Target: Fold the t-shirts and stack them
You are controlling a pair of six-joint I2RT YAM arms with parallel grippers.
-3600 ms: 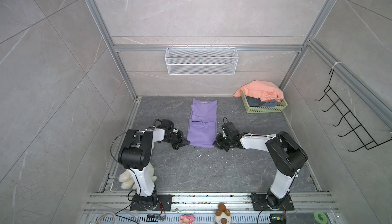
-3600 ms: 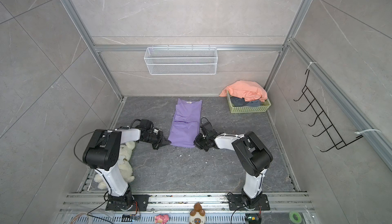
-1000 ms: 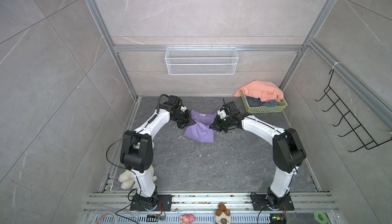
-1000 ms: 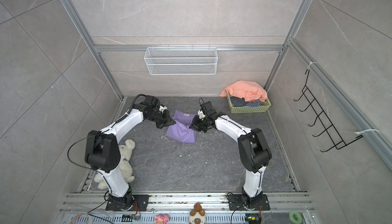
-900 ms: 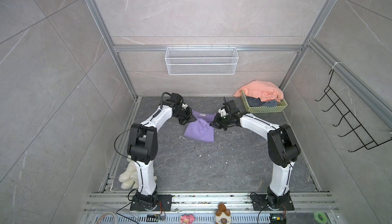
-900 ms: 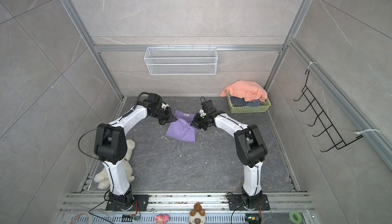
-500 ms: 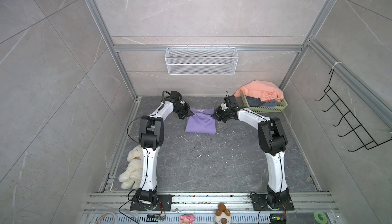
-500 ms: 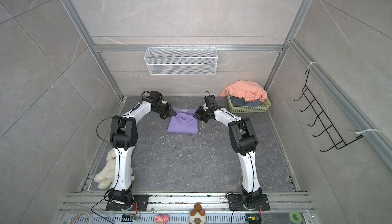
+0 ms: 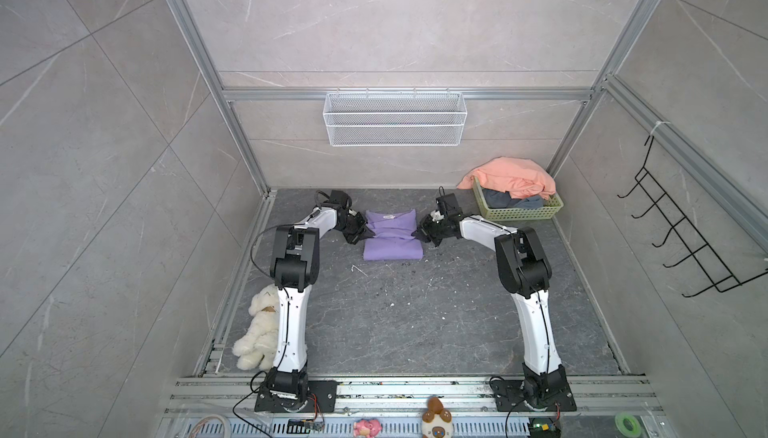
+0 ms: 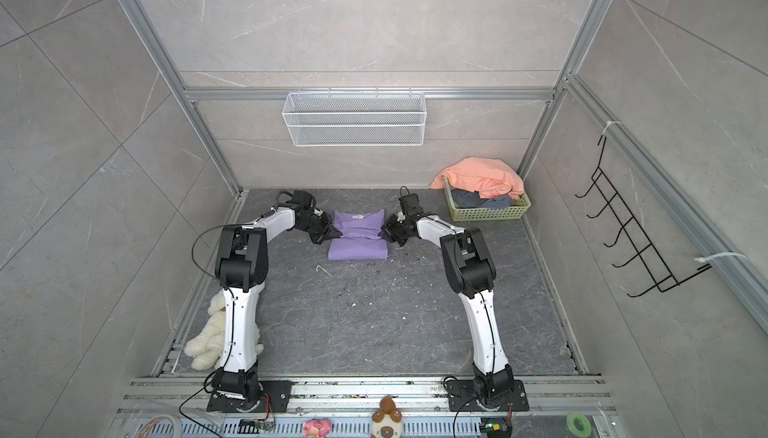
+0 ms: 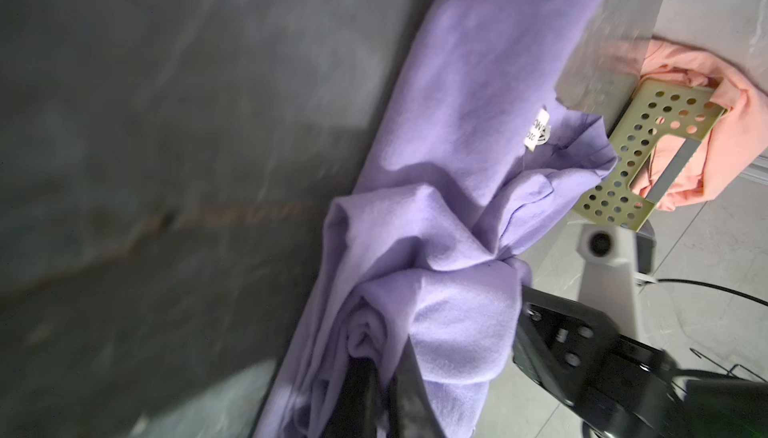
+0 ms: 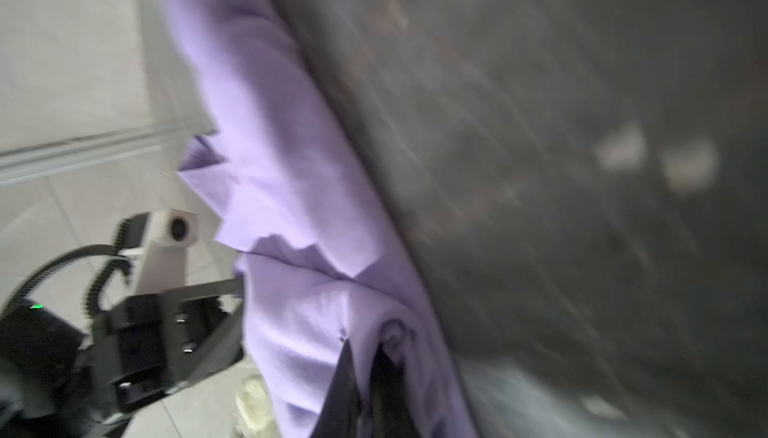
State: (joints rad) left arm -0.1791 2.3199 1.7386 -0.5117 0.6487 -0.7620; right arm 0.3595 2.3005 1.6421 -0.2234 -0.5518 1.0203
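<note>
The lilac t-shirt (image 9: 392, 245) (image 10: 358, 249) lies on the dark floor near the back wall, doubled over into a short rectangle. My left gripper (image 9: 365, 230) (image 10: 331, 230) is at its left edge, and in the left wrist view it (image 11: 384, 369) is shut on a bunch of lilac cloth (image 11: 457, 124). My right gripper (image 9: 419, 232) (image 10: 385, 230) is at the right edge, and in the right wrist view it (image 12: 365, 357) is also shut on the cloth (image 12: 282, 124). A salmon t-shirt (image 9: 511, 178) drapes over a green basket (image 9: 519, 211), with a slate-grey t-shirt (image 9: 505, 199) inside.
A cream plush dog (image 9: 257, 332) lies by the left arm's base. A white wire basket (image 9: 395, 124) hangs on the back wall. A black hook rack (image 9: 685, 232) is on the right wall. Small toys (image 9: 434, 419) sit on the front rail.
Both grippers carried the shirt's near end up and back toward the far wall, then lowered it, folding the long shirt in half. Both arms are now stretched far back.
</note>
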